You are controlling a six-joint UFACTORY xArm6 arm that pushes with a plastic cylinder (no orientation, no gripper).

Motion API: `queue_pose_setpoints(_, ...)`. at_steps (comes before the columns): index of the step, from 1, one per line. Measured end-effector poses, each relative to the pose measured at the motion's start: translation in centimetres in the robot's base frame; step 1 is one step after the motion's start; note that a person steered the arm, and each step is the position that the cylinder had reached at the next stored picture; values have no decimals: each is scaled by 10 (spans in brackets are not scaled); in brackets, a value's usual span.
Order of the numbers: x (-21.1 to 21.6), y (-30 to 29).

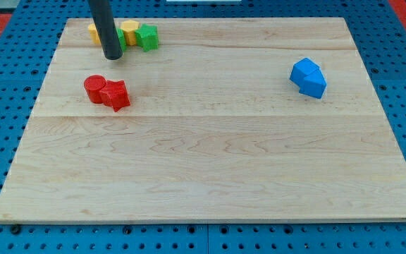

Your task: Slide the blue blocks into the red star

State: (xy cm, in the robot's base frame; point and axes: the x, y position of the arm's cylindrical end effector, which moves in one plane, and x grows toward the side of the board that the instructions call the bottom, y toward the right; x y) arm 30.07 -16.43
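Here, the dark rod descends almost upright from the view's top, and my tip [112, 56] rests on the wooden board [210, 176] at the upper left, just before the yellow blocks [127, 31] and green blocks [146, 37]. There are no fingers to open or close. Just below the tip lie the red cylinder [94, 87] and the touching red star [116, 94]. The blue blocks [308, 77], pressed together, sit well apart at the view's right.
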Motion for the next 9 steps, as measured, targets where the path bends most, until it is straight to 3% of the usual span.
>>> queue_pose_setpoints(1, 0, 67)
queue_pose_setpoints(3, -3, 290)
queue_pose_setpoints(5, 36, 372)
queue_pose_setpoints(7, 77, 387)
queue_pose_setpoints(9, 139, 330)
